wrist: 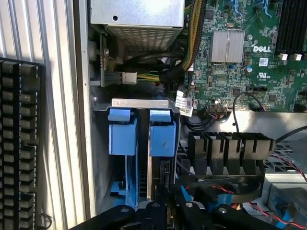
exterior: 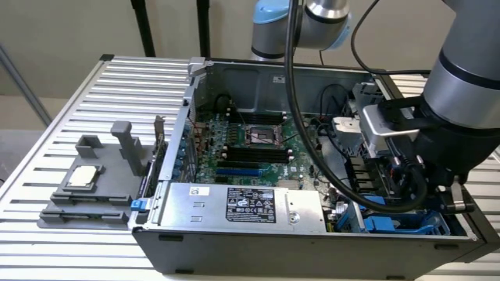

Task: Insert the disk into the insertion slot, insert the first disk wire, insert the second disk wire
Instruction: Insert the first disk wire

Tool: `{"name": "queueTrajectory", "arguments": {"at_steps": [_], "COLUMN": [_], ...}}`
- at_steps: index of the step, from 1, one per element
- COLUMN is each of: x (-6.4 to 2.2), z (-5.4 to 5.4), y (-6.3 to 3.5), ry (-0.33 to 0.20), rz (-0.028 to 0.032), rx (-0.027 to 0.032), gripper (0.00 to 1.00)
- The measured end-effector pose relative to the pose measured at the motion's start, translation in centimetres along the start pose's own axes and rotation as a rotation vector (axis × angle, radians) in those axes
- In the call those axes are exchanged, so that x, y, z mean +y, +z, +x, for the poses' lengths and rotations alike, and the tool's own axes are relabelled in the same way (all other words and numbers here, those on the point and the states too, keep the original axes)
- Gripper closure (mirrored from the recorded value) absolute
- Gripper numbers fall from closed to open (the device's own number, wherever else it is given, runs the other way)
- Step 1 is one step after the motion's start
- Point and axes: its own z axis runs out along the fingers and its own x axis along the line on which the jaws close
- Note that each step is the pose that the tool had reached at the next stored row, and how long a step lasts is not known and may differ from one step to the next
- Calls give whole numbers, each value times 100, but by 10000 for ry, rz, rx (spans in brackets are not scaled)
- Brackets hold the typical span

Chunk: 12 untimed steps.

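My gripper (wrist: 168, 205) is shut, and its dark fingers reach down into the drive cage at the case's front corner. The disk's bright blue carrier (wrist: 162, 138) stands edge-on in the insertion slot (wrist: 140, 102), beside a second blue carrier (wrist: 120, 136). A thin grey edge of the disk (wrist: 149, 178) runs toward my fingertips. A small dark connector (wrist: 164, 176) sits right at the fingertips; I cannot tell whether it is gripped. In the exterior view, the arm's wrist (exterior: 437, 149) hangs over the blue drive cage (exterior: 390, 223) on the exterior view's right.
A silver power-supply box (exterior: 242, 205) (wrist: 136, 14) lies next to the cage, with the green motherboard (exterior: 250, 146) (wrist: 240, 57) behind it. Black cables (exterior: 312, 152) loop across the case. A row of black connectors (wrist: 230, 148) sits beside the gripper. A grey fixture (exterior: 86, 187) rests on the slatted table.
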Motion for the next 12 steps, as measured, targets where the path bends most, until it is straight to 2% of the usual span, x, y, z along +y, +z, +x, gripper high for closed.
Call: {"name": "queueTrajectory", "arguments": {"at_steps": [12], "x": [7], "z": [-7], "y": [19], "ry": [15], "rz": [21], "rx": [4], "gripper": [83]}}
